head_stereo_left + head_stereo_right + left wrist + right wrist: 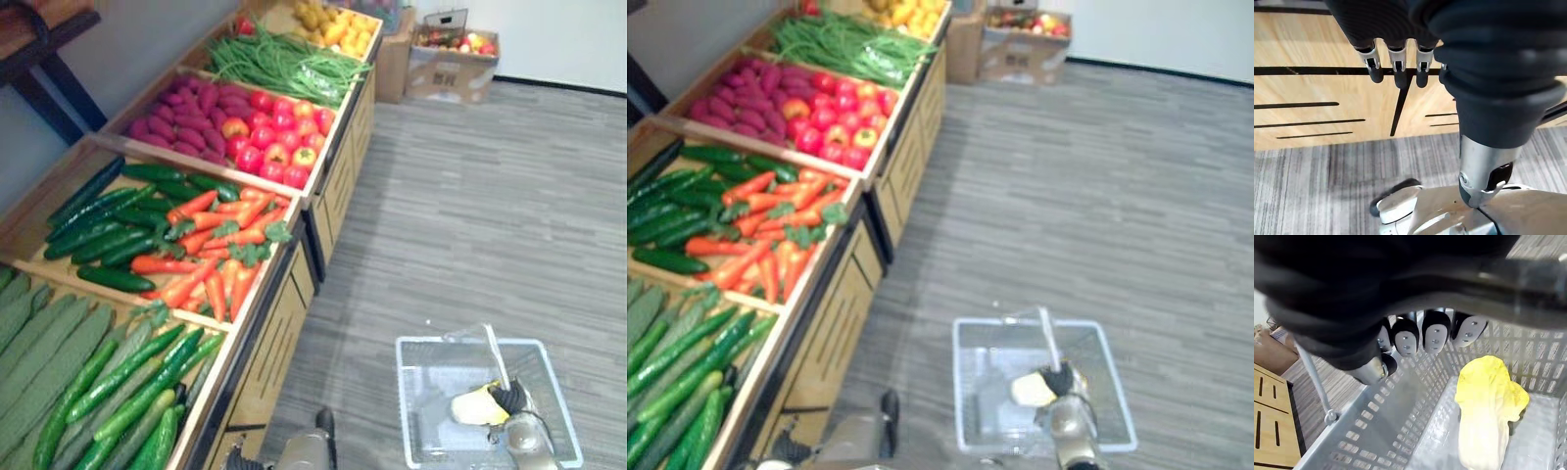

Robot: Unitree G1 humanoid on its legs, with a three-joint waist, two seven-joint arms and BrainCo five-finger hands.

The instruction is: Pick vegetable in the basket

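Observation:
A clear plastic basket (411, 392) hangs over the grey floor, to the right of the wooden vegetable stand. My right hand (1059, 380) is shut on its handle (1528, 276), fingers curled under the bar. Inside lies a pale yellow cabbage (1488, 406), also seen from above as the cabbage (475, 406) near the basket's right wall. My left hand (1396, 68) hangs low beside the stand's wooden front panel (1312, 98), fingers straight and holding nothing. On the stand lie dark cucumbers (98, 225), carrots (211, 250) and lighter green cucumbers (127, 392).
Further along the stand are purple sweet potatoes (181, 117), red tomatoes (279, 137) and green beans (284, 64). A cardboard box (451, 64) of produce stands against the far wall. Grey plank floor (490, 215) stretches to the right of the stand.

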